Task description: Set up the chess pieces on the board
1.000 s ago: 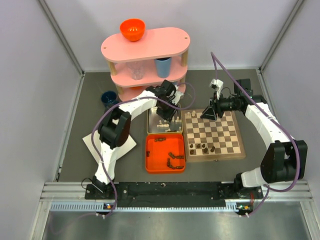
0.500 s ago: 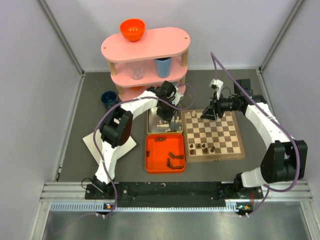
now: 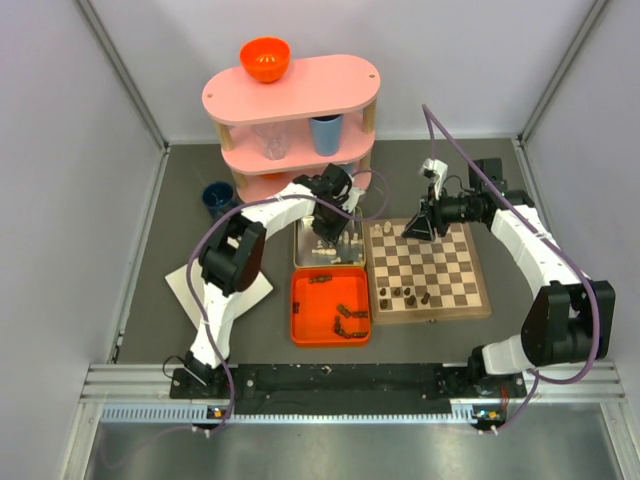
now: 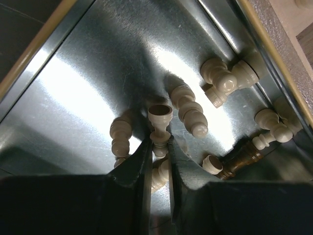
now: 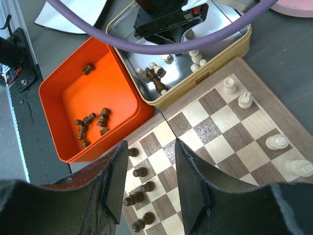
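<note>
My left fingers [image 4: 139, 164] pinch a cream chess piece [image 4: 160, 116] inside the silver tin [image 4: 88, 63]. My right fingers [image 5: 116, 181] hang spread and empty over the board [image 5: 230, 142], just beside that tin.

No text, label, brand name, number or sign can be read in any of the views.
</note>
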`<state>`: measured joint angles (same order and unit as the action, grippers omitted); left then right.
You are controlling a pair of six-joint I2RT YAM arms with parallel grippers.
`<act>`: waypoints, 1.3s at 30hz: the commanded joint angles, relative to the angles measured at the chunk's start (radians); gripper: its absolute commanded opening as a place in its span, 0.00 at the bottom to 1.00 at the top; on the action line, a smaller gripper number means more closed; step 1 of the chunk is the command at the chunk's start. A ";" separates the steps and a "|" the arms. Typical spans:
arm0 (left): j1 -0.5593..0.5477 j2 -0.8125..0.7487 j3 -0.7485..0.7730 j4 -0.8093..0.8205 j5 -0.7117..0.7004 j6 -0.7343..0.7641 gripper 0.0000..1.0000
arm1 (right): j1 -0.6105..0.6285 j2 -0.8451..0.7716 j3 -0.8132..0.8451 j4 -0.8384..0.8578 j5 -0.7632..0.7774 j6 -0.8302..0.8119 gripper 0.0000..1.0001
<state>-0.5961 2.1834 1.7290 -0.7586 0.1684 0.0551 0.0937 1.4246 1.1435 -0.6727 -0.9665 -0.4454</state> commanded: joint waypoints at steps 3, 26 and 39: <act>0.005 -0.100 -0.045 0.034 -0.024 -0.018 0.14 | -0.014 -0.015 0.022 0.009 -0.040 -0.027 0.43; 0.019 -0.485 -0.305 0.044 0.595 0.011 0.10 | 0.132 -0.017 -0.056 -0.028 -0.328 -0.256 0.53; -0.088 -0.479 -0.342 0.079 0.994 -0.051 0.10 | 0.228 -0.064 -0.088 -0.082 -0.351 -0.404 0.54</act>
<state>-0.6586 1.7103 1.3834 -0.7216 1.0233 0.0216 0.3164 1.4101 1.0603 -0.7383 -1.2598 -0.7563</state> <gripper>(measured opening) 0.186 0.535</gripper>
